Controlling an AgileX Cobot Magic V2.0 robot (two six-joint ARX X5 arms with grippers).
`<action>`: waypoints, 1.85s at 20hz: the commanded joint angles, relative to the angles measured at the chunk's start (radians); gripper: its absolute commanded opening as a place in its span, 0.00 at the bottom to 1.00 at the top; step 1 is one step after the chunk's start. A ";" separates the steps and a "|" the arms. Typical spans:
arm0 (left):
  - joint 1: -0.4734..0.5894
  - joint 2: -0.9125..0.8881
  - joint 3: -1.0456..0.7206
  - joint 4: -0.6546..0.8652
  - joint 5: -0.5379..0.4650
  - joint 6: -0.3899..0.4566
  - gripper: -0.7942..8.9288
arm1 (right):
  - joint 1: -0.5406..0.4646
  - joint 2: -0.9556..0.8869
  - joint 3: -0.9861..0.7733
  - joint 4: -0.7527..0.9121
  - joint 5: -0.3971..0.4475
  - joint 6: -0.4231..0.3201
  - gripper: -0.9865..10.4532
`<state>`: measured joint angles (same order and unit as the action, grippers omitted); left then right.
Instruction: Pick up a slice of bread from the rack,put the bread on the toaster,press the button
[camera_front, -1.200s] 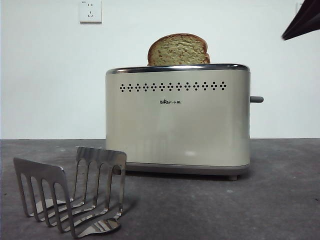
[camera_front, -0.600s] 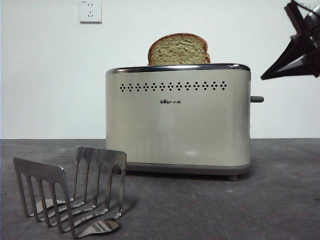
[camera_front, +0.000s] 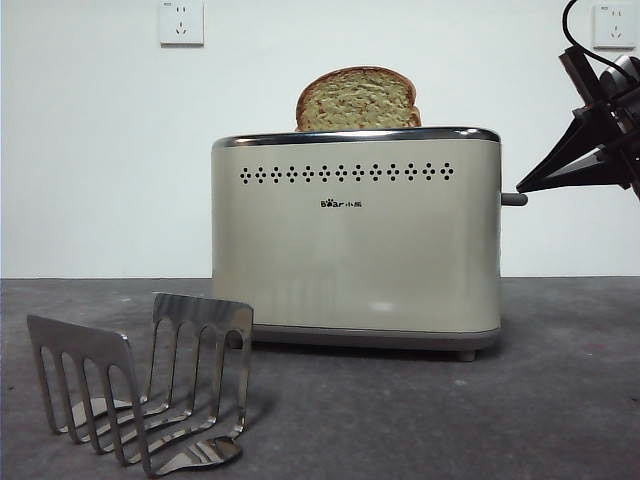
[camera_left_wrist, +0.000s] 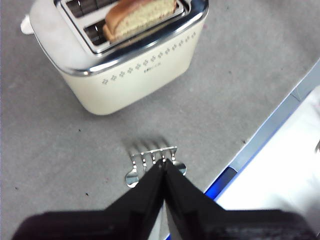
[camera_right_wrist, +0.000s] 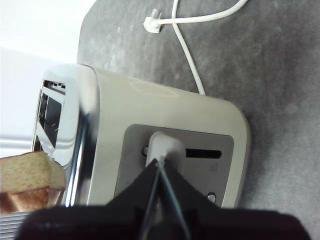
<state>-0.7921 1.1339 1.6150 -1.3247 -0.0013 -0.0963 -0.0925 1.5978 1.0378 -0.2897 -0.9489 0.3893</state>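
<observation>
Front view. Item: large cream-beige rounded box toaster (camera_front: 355, 240) with chrome top rim, standing on the grey table. Item: thick slice of speckled wholegrain bread (camera_front: 357, 100) with dark crust, upright in the toaster's slot, its rounded top showing above the rim. Item: small shiny steel toast rack (camera_front: 140, 395), empty, low in the foreground, apart from the toaster. Item: small grey stubby button lever (camera_front: 513, 199) on the toaster's narrow end. My right gripper (camera_front: 522, 187) comes in from the side, its black tip just at the lever.

Left wrist view. My left gripper (camera_left_wrist: 163, 167), jaws pressed together and holding nothing, waits above the rack (camera_left_wrist: 154, 161), well apart from the toaster (camera_left_wrist: 120, 55).

Right wrist view. My right gripper (camera_right_wrist: 160, 162), jaws closed to a point, sits at the lever (camera_right_wrist: 164, 147) at the high end of its slot.

Step in hand, as I judge it: bread placed, pressing remains. Next move calls for a steady downward push along the slot without slipping off the lever.
</observation>
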 joint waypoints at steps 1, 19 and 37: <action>0.002 -0.009 -0.018 0.003 -0.002 -0.016 0.07 | 0.003 0.010 0.003 0.007 0.014 0.003 0.08; 0.002 -0.013 -0.018 0.003 -0.002 -0.004 0.07 | 0.043 0.076 0.003 -0.006 0.122 0.018 0.08; 0.002 -0.013 -0.018 0.003 -0.055 -0.004 0.07 | 0.055 0.202 0.003 -0.095 0.185 -0.036 0.08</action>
<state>-0.7921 1.1252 1.6058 -1.3239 -0.0540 -0.1055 -0.0410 1.7542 1.0714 -0.3454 -0.8249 0.3698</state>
